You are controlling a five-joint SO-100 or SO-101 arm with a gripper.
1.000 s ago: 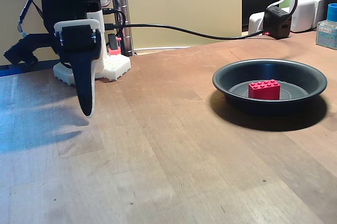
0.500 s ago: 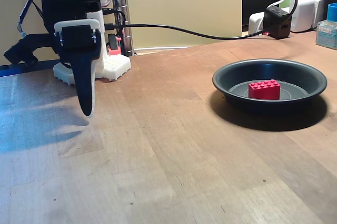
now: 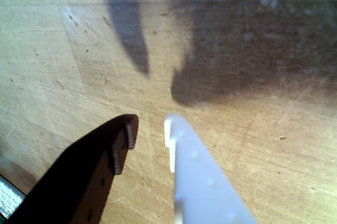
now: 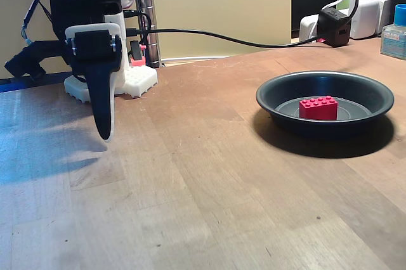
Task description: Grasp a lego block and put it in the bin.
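The lego block [image 4: 318, 108] lay inside the bin [image 4: 273, 96] on the tabletop [image 4: 203, 206]. Well apart, the tool [image 3: 149, 131] hung empty, fingers slightly spread.

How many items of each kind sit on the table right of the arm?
Red brick: 1
Dark pan: 1
Black adapter: 1
White chargers: at least 2
Blue-capped bottle: 1
Total: at least 6

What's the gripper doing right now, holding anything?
Gripper: slightly open and empty, hanging above bare table. The lego block already lies in the bin.
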